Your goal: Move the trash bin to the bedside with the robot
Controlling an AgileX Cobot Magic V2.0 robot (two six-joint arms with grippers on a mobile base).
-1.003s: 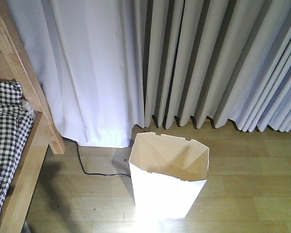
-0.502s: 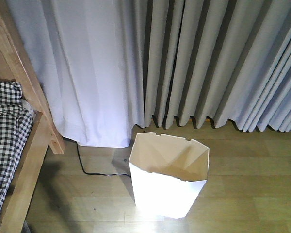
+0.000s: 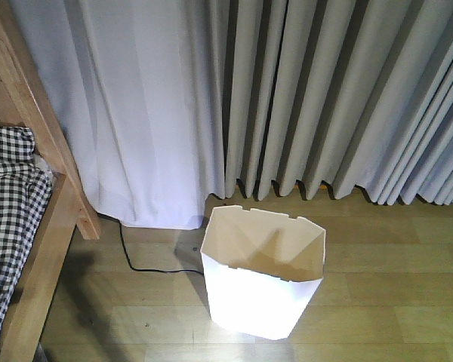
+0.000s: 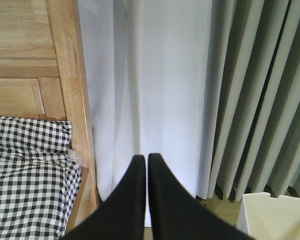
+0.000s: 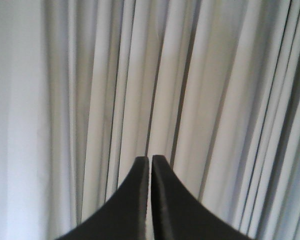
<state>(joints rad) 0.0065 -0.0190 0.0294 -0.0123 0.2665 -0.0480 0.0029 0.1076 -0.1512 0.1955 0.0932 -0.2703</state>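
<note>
Trash bin point(image 3: 262, 275) upright on floor by curtain point(image 3: 287, 98), near but apart from bed point(image 3: 23, 226). Left gripper point(image 4: 146, 161) and right gripper point(image 5: 150, 161) closed, empty. Move apparently unfinished.

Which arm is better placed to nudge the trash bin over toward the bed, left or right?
Probably the left. The left gripper, jaws shut, sees both the trash bin corner and the bed frame. The right gripper, also shut, faces only curtain, so its position relative to the bin cannot be judged.
</note>
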